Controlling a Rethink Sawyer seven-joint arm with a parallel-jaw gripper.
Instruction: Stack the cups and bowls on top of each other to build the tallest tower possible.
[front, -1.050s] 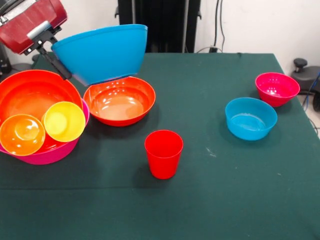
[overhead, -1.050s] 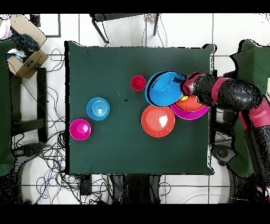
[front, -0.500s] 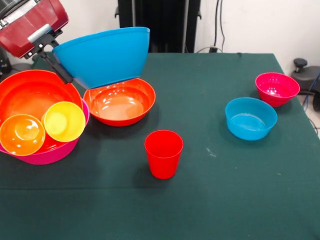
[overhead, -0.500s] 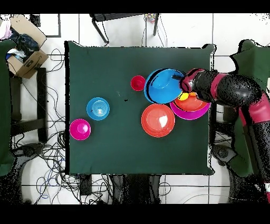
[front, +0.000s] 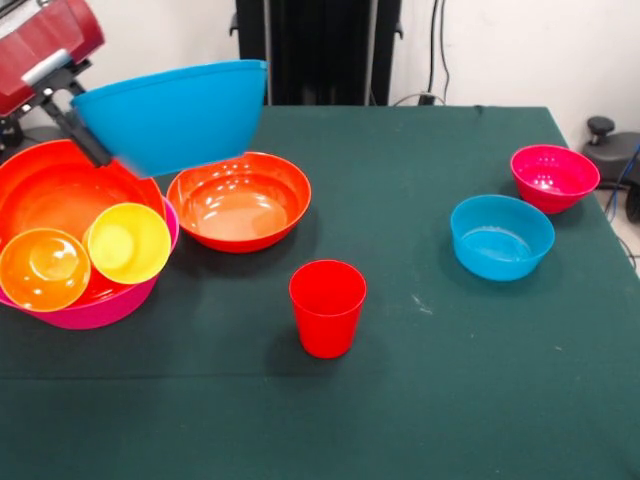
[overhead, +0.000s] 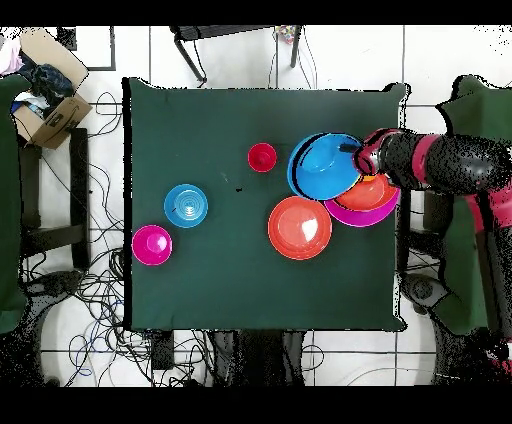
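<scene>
The gripper has its jaws pinching the rim of the large blue bowl, which hangs tilted in the air, clear of the green tabletop, above the gap between two orange-red bowls. From the front the pinch point is a bit blurred, but the black fingers look clamped on the bowl's edge.

Below and beside it, at one side edge of the tabletop, the large pink bowl holds a wide orange-red bowl, and inside that sit a yellow bowl and an orange bowl, side by side and touching. The second orange-red bowl stands on the cloth just beside the pink one.

A red cup stands upright and alone near the middle of the tabletop. Well apart, towards the opposite side edge, the small blue bowl and the small magenta bowl sit near each other, both upright, not touching.

From overhead, the red and black arm reaches in over the side edge by the pink bowl.
</scene>
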